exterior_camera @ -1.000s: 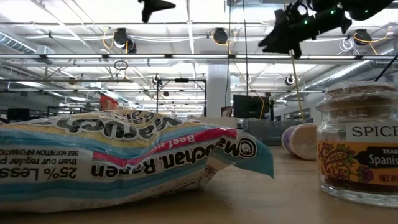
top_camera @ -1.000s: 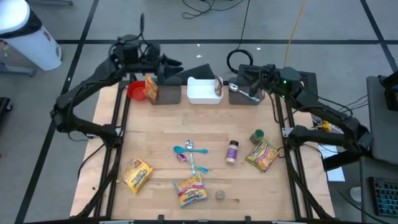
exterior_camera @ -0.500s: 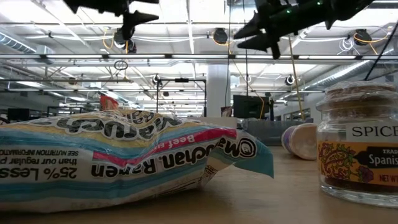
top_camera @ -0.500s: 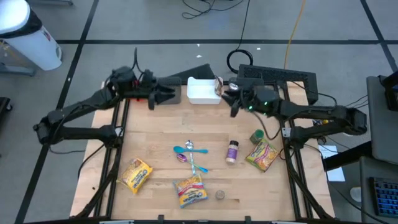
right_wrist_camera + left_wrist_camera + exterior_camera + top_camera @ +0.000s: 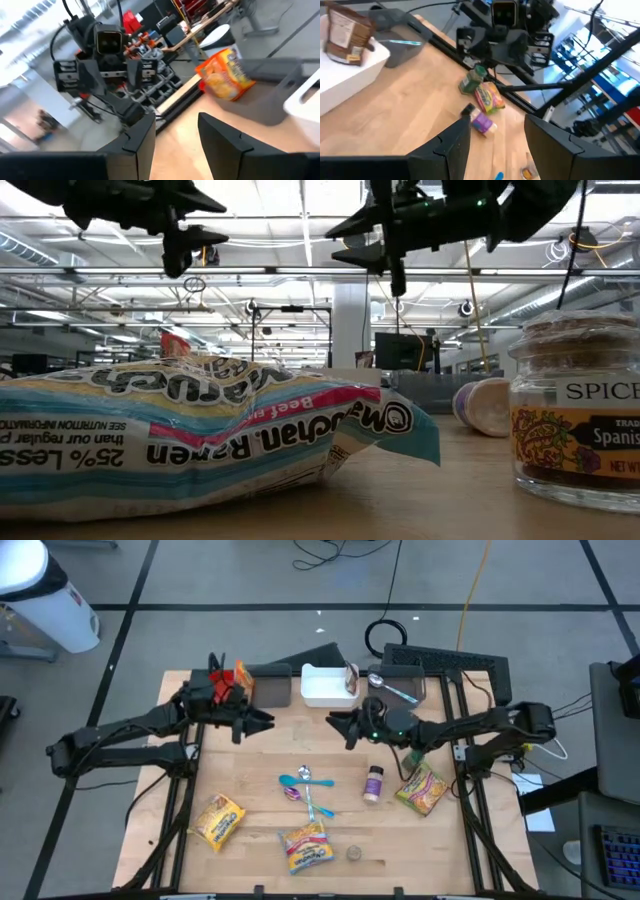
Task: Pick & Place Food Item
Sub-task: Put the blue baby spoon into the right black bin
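Note:
Three ramen packs point(image 5: 217, 821) point(image 5: 307, 847) point(image 5: 422, 788) lie flat on the wooden table, along with a purple-labelled spice jar point(image 5: 373, 783) on its side and a green jar point(image 5: 413, 757). My left gripper point(image 5: 262, 723) hangs open above the table's far left part, nothing between its fingers point(image 5: 455, 150). My right gripper point(image 5: 338, 726) hangs open near the table's middle, facing the left one, also with nothing in it. In the low view both grippers point(image 5: 205, 218) point(image 5: 345, 242) are high above the nearest ramen pack point(image 5: 200, 440).
At the far edge stand a grey bin point(image 5: 268, 688) with an orange snack bag point(image 5: 243, 680) and red bowl point(image 5: 218, 682), a white bin point(image 5: 322, 688) holding a brown bag point(image 5: 350, 678), and a metal spoon point(image 5: 392, 690). Spoons and a small jar point(image 5: 353, 854) lie near the front.
Both grippers have left the far bins and come down over the table. My left gripper has moved toward the near edge. My right gripper has swung toward the table's left and near edge and rolled about its axis. Both stay open; nothing on the table has moved.

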`<state>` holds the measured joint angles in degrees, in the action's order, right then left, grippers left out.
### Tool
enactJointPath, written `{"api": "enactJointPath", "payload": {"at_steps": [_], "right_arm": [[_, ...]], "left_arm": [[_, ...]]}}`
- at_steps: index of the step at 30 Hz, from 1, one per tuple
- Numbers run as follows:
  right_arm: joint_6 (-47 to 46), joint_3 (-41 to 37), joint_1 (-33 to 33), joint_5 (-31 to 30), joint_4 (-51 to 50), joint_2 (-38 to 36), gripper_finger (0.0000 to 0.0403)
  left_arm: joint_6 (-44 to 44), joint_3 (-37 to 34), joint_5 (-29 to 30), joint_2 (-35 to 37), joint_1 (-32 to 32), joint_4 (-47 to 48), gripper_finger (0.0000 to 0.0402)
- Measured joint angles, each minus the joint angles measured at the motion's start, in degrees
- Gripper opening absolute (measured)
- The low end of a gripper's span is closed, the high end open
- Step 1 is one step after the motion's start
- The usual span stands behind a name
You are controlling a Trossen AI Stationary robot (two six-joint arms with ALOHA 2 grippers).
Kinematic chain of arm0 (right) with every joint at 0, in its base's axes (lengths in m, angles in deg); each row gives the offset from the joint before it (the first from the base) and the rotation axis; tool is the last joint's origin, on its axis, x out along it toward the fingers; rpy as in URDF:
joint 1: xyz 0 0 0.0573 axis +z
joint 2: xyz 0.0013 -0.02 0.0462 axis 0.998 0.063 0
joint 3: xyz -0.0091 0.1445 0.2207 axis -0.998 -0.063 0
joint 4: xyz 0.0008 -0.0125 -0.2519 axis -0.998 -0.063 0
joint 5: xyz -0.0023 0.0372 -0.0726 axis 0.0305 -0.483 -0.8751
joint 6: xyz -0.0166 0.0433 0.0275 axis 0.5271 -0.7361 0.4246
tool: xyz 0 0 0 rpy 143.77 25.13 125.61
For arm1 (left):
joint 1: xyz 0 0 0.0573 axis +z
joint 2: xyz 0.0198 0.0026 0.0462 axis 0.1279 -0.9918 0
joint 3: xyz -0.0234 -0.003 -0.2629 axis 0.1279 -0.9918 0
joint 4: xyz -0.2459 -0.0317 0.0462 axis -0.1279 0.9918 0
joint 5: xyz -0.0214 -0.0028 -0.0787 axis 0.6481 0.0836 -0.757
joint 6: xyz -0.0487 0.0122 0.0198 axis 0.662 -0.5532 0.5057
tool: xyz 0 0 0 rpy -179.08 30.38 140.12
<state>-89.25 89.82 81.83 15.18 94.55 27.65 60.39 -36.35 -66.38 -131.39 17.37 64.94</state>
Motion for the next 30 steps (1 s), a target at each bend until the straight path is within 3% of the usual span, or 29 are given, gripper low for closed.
{"api": "enactJointPath", "payload": {"at_steps": [9, 14, 18, 22, 26, 30], "right_arm": [[-2.1, 0.0, 0.5, 0.0, 12.9, 4.9, 0.0140], [-0.2, 0.0, 0.4, 1.4, 17.9, 4.9, 0.0140], [0.5, 0.0, -0.2, 7.3, 24.6, 4.9, 0.0141], [-2.8, 0.0, -0.4, 15.9, 30.3, 4.7, 0.0139], [-4.3, 0.1, 0.9, 24.8, 26.5, 0.9, 0.0138], [3.4, 0.1, 4.9, 25.6, 12.5, -5.9, 0.0133]], "left_arm": [[2.5, -0.2, 13.9, -4.2, -2.0, -4.9, 0.0196], [10.9, -0.2, 12.0, -8.1, -2.2, -14.1, 0.0196], [14.2, -0.2, 10.4, -11.2, -4.8, -23.7, 0.0196], [15.2, -0.2, 12.3, -14.0, -10.1, -33.0, 0.0195], [16.2, 0.0, 18.2, -16.5, -16.7, -37.6, 0.0195], [17.3, 2.1, 25.3, -18.9, -24.1, -37.3, 0.0195]]}}
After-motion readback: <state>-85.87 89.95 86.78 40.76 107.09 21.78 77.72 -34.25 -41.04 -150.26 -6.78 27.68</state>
